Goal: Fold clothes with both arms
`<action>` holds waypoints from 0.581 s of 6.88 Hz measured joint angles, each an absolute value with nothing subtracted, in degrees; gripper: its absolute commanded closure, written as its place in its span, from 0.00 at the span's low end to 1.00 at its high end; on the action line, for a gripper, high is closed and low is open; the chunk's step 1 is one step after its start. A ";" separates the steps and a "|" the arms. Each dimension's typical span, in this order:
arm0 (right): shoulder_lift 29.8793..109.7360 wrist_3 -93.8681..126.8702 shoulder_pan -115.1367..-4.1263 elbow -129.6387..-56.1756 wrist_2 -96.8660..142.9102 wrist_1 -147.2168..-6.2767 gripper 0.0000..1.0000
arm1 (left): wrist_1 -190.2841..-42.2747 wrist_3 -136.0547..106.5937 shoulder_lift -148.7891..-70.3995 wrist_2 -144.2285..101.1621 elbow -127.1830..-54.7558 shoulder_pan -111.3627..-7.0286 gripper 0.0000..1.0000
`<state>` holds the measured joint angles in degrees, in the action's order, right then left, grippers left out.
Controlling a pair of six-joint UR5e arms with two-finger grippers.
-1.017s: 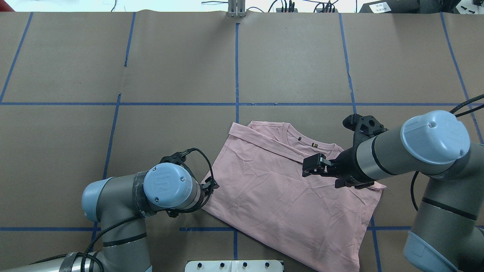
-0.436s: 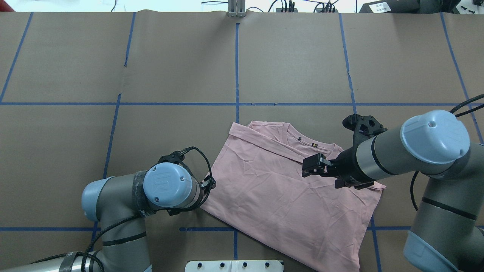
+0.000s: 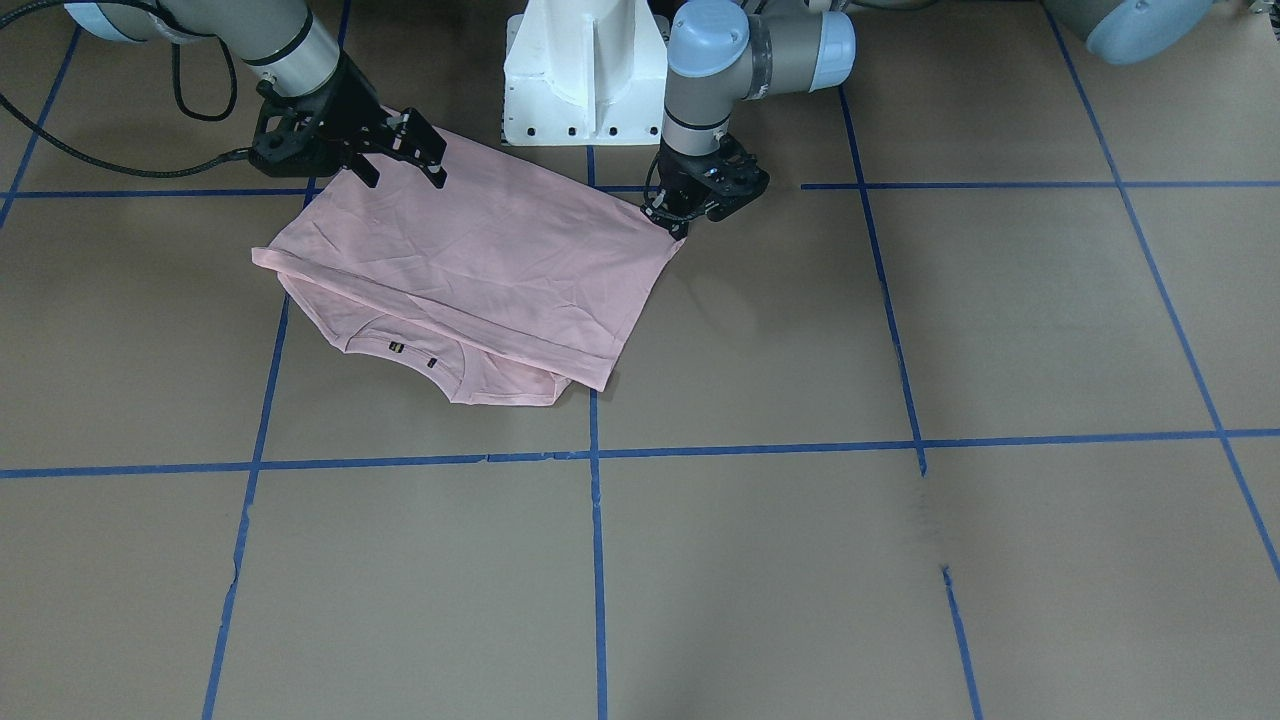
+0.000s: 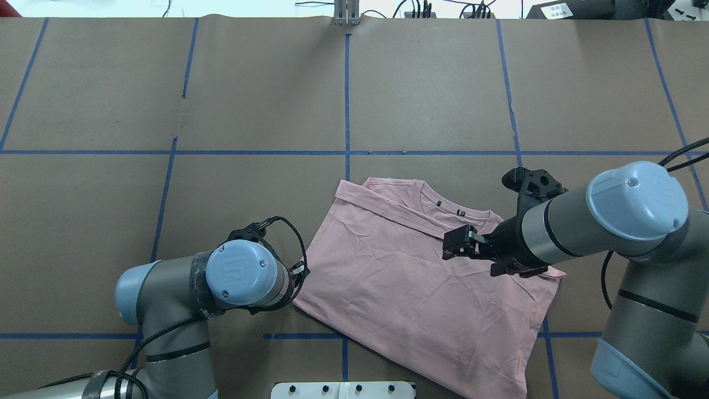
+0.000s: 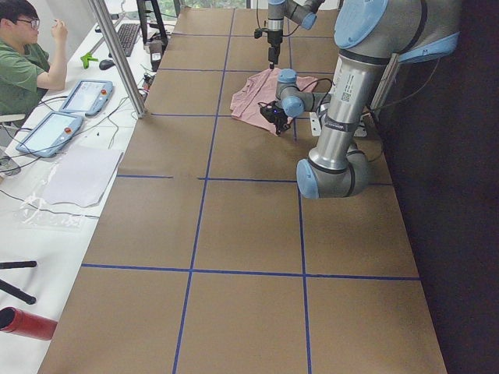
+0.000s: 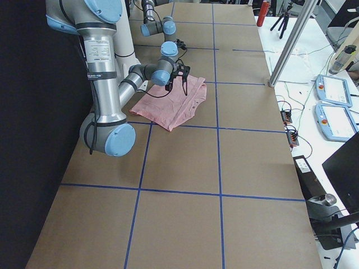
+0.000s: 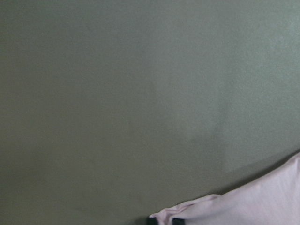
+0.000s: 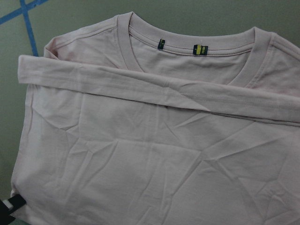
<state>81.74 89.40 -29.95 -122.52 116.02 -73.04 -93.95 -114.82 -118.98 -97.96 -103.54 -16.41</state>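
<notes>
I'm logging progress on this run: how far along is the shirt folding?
Done: the T-shirt is folded once, its hem laid across just below the collar. In hand: the left claw seems to pinch a side corner, and the right claw hangs open over the cloth. Left: probably further folds to make a compact stack.

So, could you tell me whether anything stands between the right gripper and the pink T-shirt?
Nothing visible does. The right gripper hangs open over the T-shirt, near its collar, with only bare pink cloth under it. The left gripper is at the shirt's opposite edge, well clear.
</notes>
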 measured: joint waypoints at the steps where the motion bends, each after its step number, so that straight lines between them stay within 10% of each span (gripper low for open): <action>1: 81.74 89.44 -29.92 -122.52 116.02 -73.09 0.00 | -93.48 -114.66 -118.98 -97.90 -103.83 -16.73 1.00; 4: 81.76 89.41 -30.13 -122.55 115.89 -73.12 0.00 | -90.85 -113.64 -119.41 -97.94 -104.13 -22.25 1.00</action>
